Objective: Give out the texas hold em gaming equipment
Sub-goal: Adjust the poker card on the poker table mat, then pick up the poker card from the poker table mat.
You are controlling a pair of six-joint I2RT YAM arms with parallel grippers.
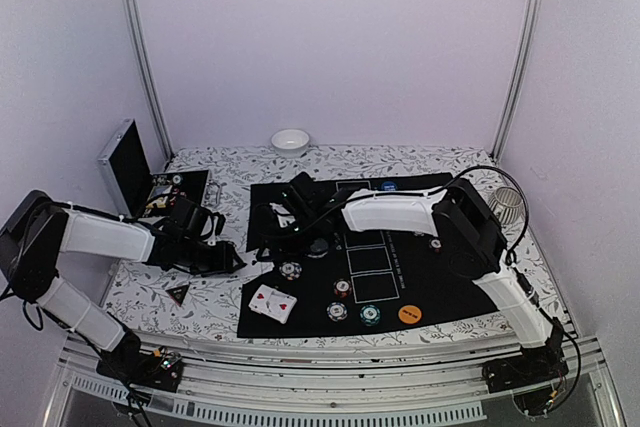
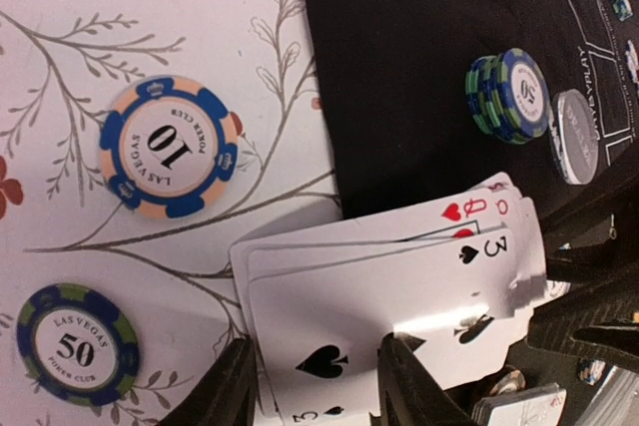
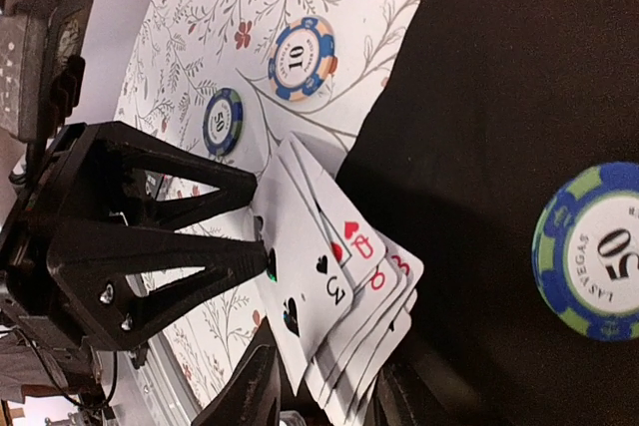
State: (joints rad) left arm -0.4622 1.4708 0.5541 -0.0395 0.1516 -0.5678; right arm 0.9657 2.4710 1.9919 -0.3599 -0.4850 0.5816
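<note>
Evidently both the left claw point(image 3: 262, 236) and the right claw point(image 3: 319, 386) pinch one fan of cards point(image 3: 344, 291) over the mat's edge on the surface point(image 2: 60, 197) (handover underway), so a mistimed release could scatter them.

A fan of playing cards point(image 2: 399, 286), face up with a black three of spades on top and red cards beneath, straddles the mat edge. At ten o'clock from it lies a peach-and-blue "10" chip point(image 2: 170, 150), at eight o'clock a green-blue "50" chip point(image 2: 75, 344), at one o'clock a short stack of "50" chips point(image 2: 509, 95).
</note>
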